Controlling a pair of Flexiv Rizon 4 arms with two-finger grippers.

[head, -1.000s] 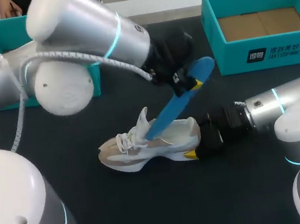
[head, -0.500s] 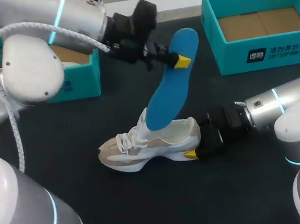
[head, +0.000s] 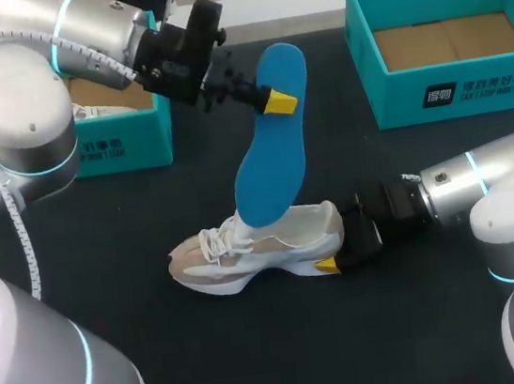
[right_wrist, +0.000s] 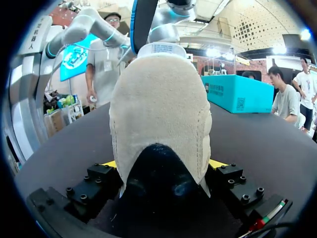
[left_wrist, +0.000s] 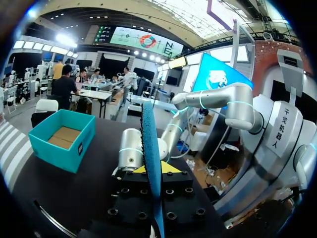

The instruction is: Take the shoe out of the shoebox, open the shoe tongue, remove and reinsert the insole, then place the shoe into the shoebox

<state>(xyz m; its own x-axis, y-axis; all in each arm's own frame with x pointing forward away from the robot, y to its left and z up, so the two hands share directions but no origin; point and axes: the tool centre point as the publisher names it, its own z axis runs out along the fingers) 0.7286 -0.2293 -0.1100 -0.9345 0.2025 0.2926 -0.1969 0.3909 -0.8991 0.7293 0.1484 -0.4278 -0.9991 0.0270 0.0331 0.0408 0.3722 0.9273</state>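
A blue insole (head: 265, 144) stands almost upright over the table, its lower end at the mouth of the white and beige shoe (head: 256, 254). My left gripper (head: 278, 102) is shut on the insole's upper part; in the left wrist view the insole (left_wrist: 151, 163) shows edge-on between the yellow tips of that gripper (left_wrist: 152, 168). The shoe lies on the dark table with its toe to the left. My right gripper (head: 335, 243) holds its heel from the right. In the right wrist view the heel (right_wrist: 158, 114) fills the space between the wide fingers of the right gripper (right_wrist: 163, 166).
A teal shoebox (head: 127, 138) stands at the back left with something white inside, under my left arm. A second teal shoebox (head: 452, 90) with a cardboard floor stands at the back right. Bare dark table lies in front of the shoe.
My left arm has swung back and to the left, drawing the insole up out of the shoe and turning it more upright. The shoe and the right gripper have not moved.
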